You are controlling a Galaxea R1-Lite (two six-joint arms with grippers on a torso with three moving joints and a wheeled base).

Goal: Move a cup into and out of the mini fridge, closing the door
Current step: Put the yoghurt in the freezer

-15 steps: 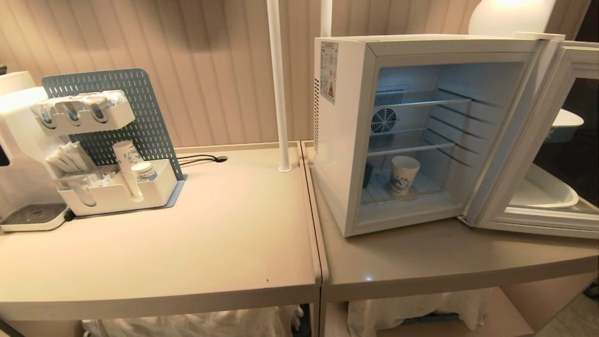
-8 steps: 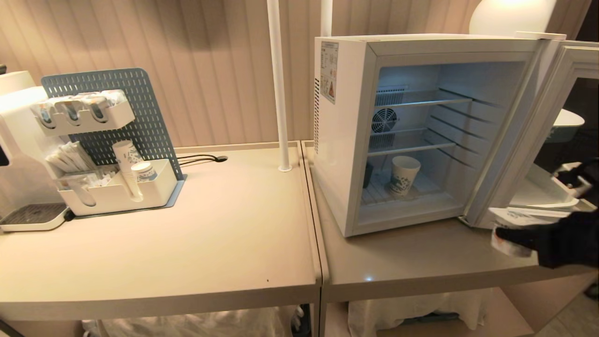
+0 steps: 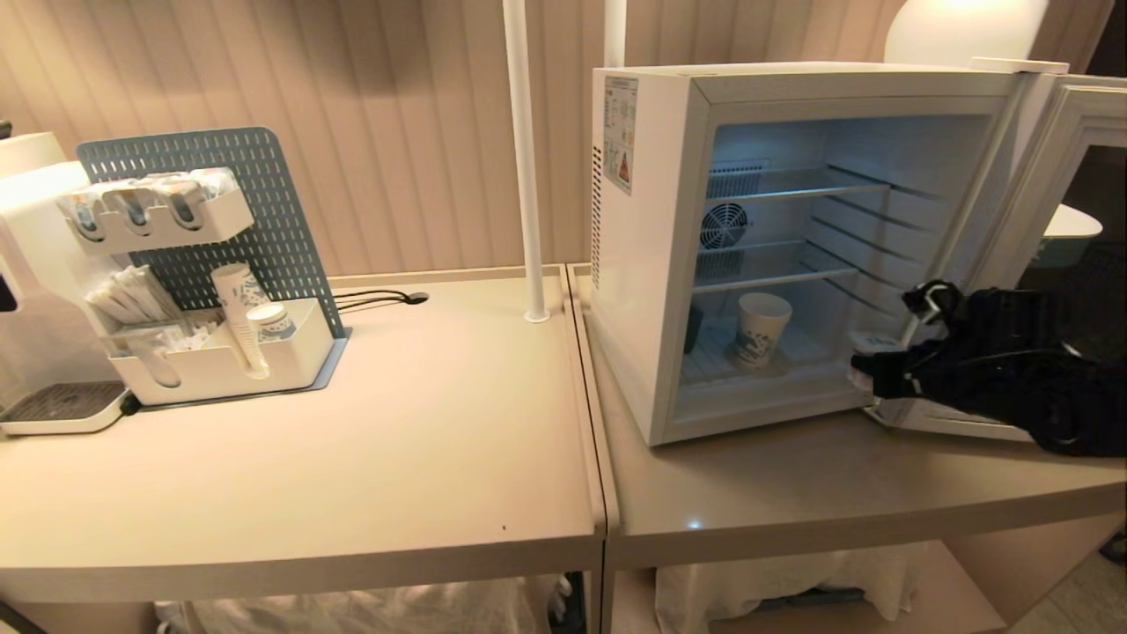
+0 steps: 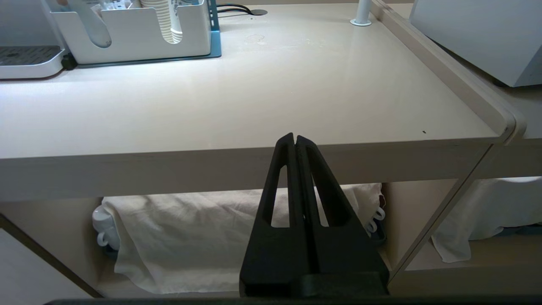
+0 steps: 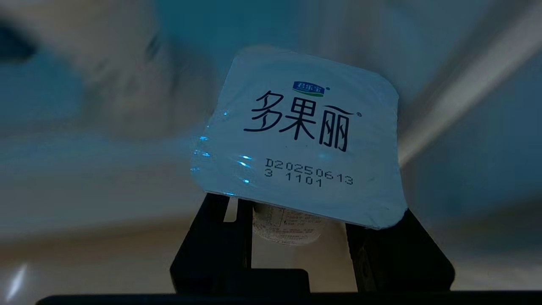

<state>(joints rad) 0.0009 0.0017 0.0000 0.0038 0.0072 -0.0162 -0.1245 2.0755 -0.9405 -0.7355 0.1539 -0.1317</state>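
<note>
Blue pegboard organiser (image 3: 220, 264) with paper cups beside a white drink machine (image 3: 35, 291) on the counter (image 3: 352, 458)

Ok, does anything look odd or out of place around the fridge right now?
Yes: the right claw carries a foil-lidded yogurt cup at the fridge opening, not the paper cup, which stands upright on the fridge floor. The door is wide open. Nothing looks spilled or damaged.

Warm dim room light, cool blue-white glow inside the boxy white mini fridge (image 3: 669, 264), right wrist background motion-blurred, foil-lidded cup (image 5: 296, 135) sharp.
</note>
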